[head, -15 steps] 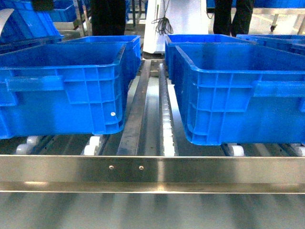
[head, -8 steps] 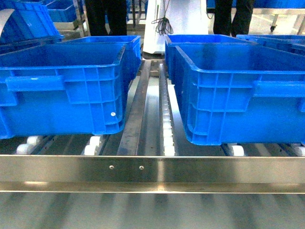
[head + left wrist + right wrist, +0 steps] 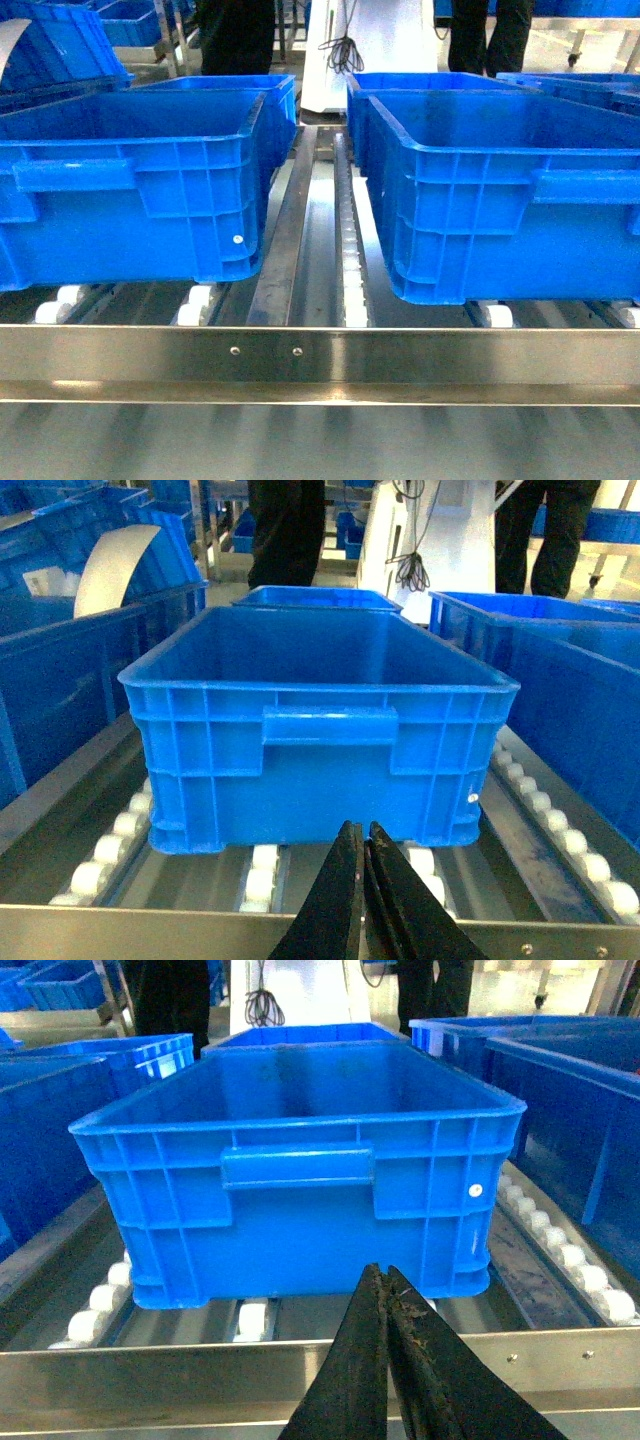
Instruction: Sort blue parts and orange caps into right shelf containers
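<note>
On the right shelf point(image 3: 320, 365), the left container point(image 3: 130, 190) sits at 9 o'clock and the right container point(image 3: 500, 190) at 3 o'clock. The left tool point(image 3: 362, 840) and right tool point(image 3: 385, 1285) are both pressed together, holding nothing.

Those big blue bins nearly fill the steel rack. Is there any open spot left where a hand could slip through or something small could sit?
The steel lane between the left crate and right crate is bare, bordered by a roller strip. Both crates show bare interiors. Below the front rail is more open steel. Behind, more crates crowd together.
</note>
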